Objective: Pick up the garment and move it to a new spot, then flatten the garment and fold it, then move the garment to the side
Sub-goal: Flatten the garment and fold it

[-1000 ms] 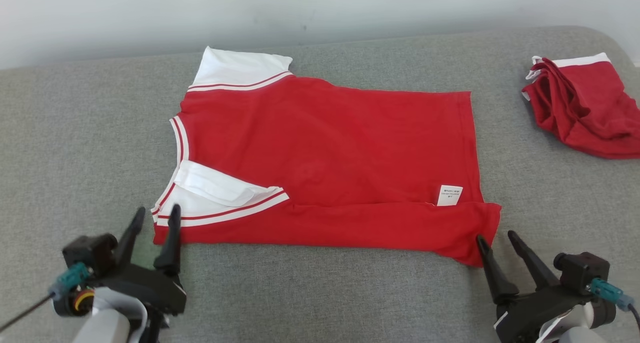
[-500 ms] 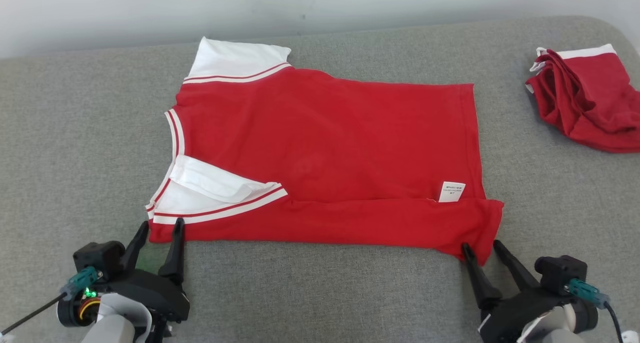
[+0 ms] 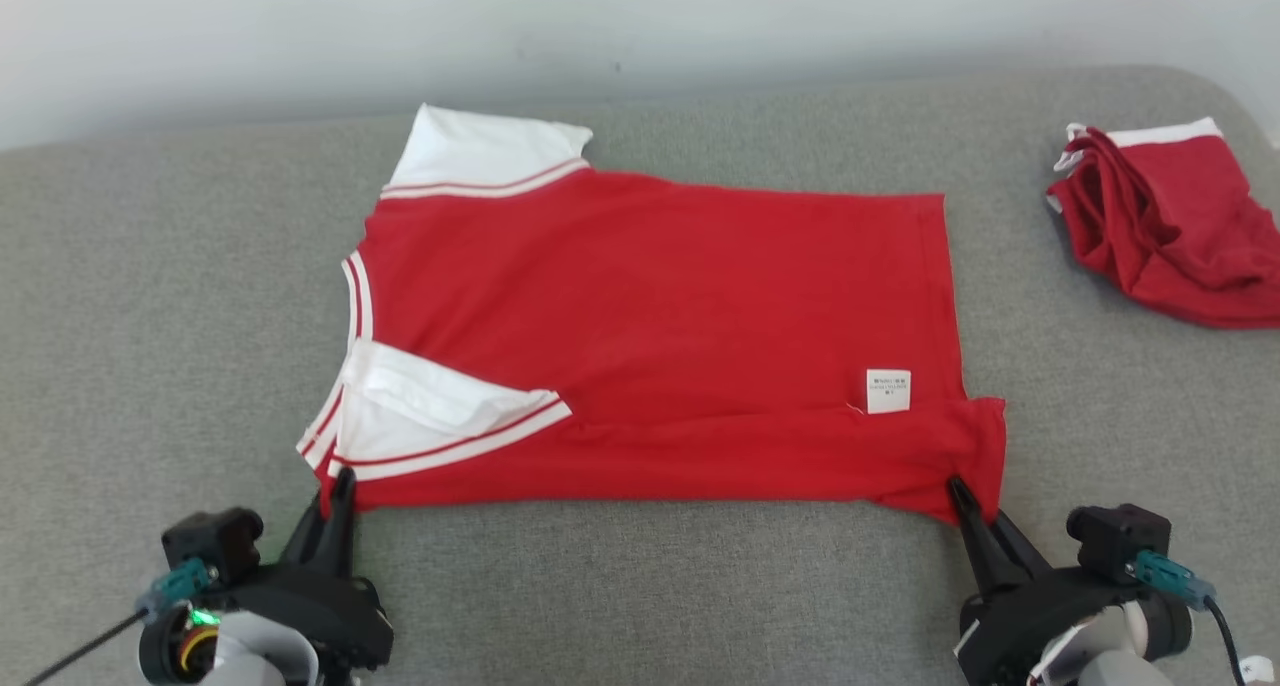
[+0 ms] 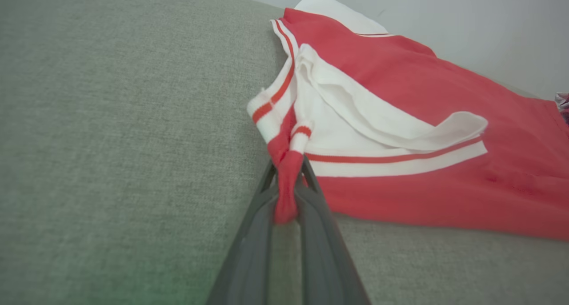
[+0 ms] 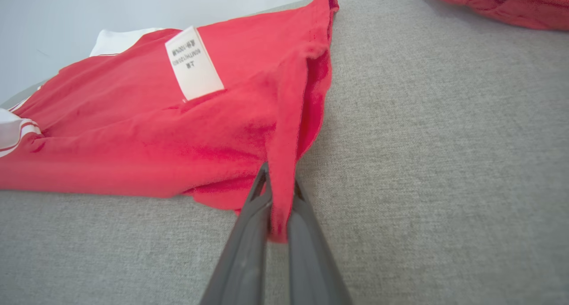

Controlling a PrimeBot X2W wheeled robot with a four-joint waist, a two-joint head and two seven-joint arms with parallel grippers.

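**Desk:** What are you seeing from the head camera?

**Me:** I'm looking down at the shirt (image 3: 650, 336). It's lying spread out on the grey cushion (image 3: 150, 316), with the collar end pointing to 9 o'clock and the hem to 3 o'clock. A fold line is running along its near side, just below the white tag (image 3: 888, 390).

**Desk:** Where are the grippers sitting against it?

**Me:** The left gripper (image 3: 340, 486) is sitting at 7 o'clock of the shirt, right at the near collar-side corner. Its two fingers are pressing together on that corner. In the left wrist view I'm seeing a pinch of red cloth bunching between them, just below the white striped sleeve (image 4: 378, 131). The right gripper (image 3: 965, 496) is sitting at 5 o'clock, at the near hem corner. Its fingers are also clamping the fabric, and a red ridge is rising from between the tips. The tag is lying near it, at about 11 o'clock from those tips.

**Desk:** Is the shirt coming off the cushion?

**Me:** Most of it is lying flat. I'm only seeing the two pinched corners puckering at the fingertips.

**Desk:** Anything else on there?

**Me:** A crumpled bundle of red and white cloth (image 3: 1170, 226) is sitting at 2 o'clock, well apart from the shirt. A pale wall (image 3: 640, 26) is running along 12 o'clock.
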